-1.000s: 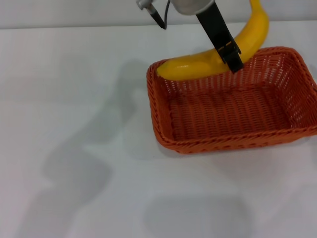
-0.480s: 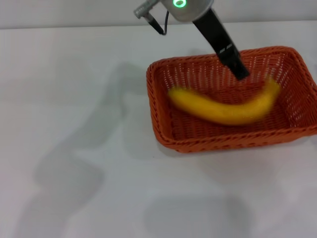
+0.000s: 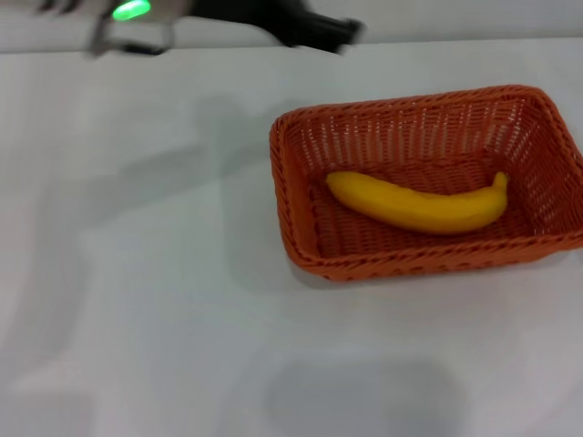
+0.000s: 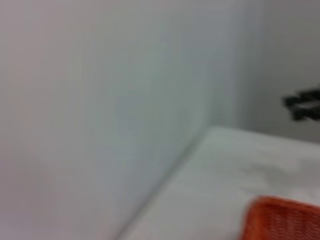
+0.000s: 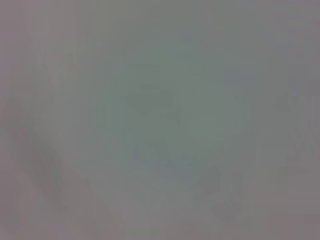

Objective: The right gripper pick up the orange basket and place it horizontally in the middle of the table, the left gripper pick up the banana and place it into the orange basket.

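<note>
The yellow banana [image 3: 419,205] lies flat on the floor of the orange basket [image 3: 410,102], its stem toward the right. The basket stands lengthwise on the white table [image 3: 137,273], right of centre. My left gripper [image 3: 328,33] is blurred at the far edge of the table, up and left of the basket and well apart from it. In the left wrist view the right gripper's two black fingertips [image 4: 302,99] stand apart with nothing between them, and a corner of the basket [image 4: 285,220] shows. The right gripper is out of the head view.
A green light [image 3: 130,10] glows on the left arm's wrist at the far left. The right wrist view shows only a plain grey surface. A pale wall [image 4: 100,100] stands behind the table's far edge.
The left gripper has let go of the banana, which dropped and settled in the basket. The left arm has then swung up and away to the left.
</note>
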